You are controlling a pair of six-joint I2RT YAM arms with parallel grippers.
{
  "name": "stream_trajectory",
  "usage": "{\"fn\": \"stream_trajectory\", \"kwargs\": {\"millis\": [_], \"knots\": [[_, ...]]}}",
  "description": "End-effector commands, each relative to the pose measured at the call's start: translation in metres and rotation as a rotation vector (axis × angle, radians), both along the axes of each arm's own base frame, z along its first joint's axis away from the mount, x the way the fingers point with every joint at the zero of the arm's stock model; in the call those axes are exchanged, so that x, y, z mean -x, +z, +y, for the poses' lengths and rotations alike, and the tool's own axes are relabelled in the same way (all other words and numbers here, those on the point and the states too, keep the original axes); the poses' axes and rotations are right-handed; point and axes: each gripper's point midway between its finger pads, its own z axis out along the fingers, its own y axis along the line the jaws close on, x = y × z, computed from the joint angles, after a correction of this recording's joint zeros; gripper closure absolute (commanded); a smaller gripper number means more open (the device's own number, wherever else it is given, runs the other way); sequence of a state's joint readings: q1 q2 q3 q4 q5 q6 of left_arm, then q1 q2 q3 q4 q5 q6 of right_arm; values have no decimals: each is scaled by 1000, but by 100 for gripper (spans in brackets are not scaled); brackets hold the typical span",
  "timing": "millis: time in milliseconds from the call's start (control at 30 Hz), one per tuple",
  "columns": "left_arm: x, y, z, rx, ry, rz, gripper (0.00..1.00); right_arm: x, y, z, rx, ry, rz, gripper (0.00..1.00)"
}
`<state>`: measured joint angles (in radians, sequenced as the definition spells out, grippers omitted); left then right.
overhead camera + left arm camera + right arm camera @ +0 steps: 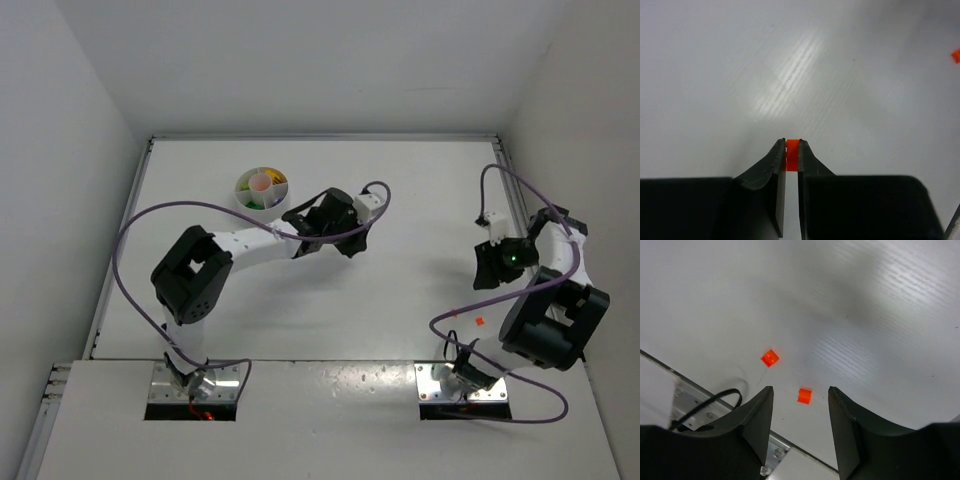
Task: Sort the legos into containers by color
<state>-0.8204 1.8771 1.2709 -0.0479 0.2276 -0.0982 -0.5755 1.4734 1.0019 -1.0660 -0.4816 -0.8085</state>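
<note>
My left gripper [792,141] is shut on a small orange lego [792,156] pinched at its fingertips above the bare white table. From the top view the left gripper [325,222] hangs just right of the round white divided dish [262,188], which holds yellow, green and orange pieces. Another orange lego [956,55] lies at the far right edge of the left wrist view. My right gripper [800,388] is open above the table. One orange lego [804,395] lies between its fingertips and a second [769,358] a little further left. In the top view the right gripper [488,275] is above an orange lego [480,320].
The table's near edge with a metal strip and a black cable [715,402] runs close under the right gripper. Purple cables [140,240] loop off both arms. White walls enclose the table on the left, back and right.
</note>
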Motion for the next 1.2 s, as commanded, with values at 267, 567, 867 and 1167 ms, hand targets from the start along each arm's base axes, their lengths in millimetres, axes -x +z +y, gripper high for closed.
{"fn": "stream_trajectory", "kwargs": {"millis": [267,567,867,1167], "knots": [[-38,44,18,113,100,1,100,28,-29,15,259,422,-29,50],[-71,74,40,197,158,16,100,29,-50,24,375,533,-87,42],[-94,97,60,256,210,23,100,28,-62,33,367,618,-64,28],[-100,102,66,265,219,17,100,36,-69,49,324,721,-19,31]]}}
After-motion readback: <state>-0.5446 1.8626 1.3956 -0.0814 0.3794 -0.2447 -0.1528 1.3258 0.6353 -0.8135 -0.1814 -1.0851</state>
